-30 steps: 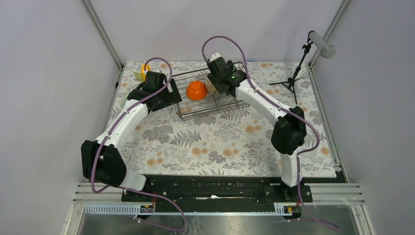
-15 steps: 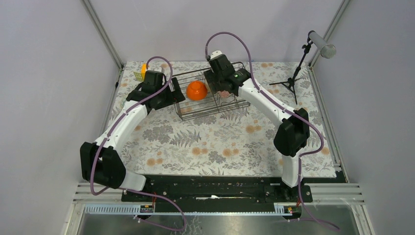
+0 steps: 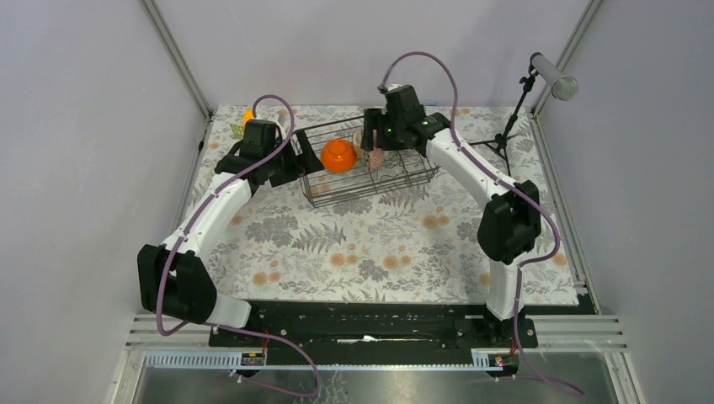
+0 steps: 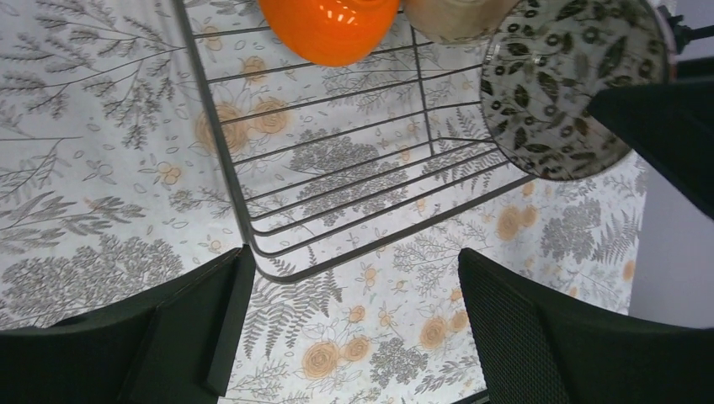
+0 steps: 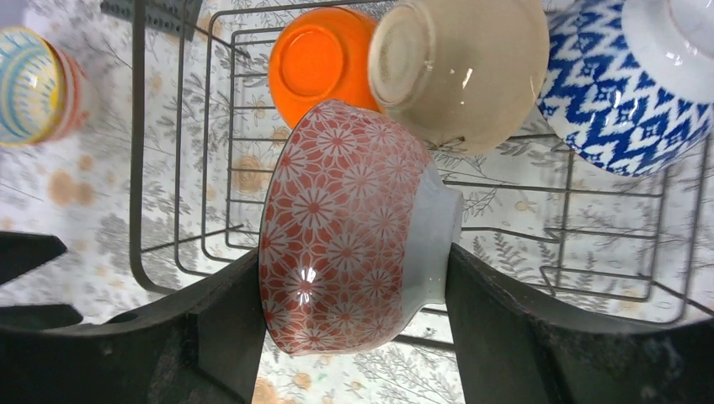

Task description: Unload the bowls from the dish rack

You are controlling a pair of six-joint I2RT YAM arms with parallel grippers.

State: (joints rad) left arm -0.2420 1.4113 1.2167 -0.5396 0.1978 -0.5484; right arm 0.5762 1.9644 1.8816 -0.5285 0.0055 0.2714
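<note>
The right pincer (image 5: 354, 307), pinching the pink flower-patterned bowl (image 5: 337, 227) over the dish rack (image 5: 135, 168), should carry it left to the other pincer, clearing the wires and the beige bowl (image 5: 471, 67) just beyond its tips, while the left pincer (image 4: 354, 278) hangs spread and empty.

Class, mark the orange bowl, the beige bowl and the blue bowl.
orange bowl (image 5: 317, 61): right wrist view, its base.
beige bowl (image 5: 484, 77): right wrist view, its side.
blue bowl (image 5: 613, 94): right wrist view, its zigzag side.

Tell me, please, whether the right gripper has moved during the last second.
Yes. The right gripper, jaws shut on the pink patterned bowl, has swung its tips left, toward the other gripper.
</note>
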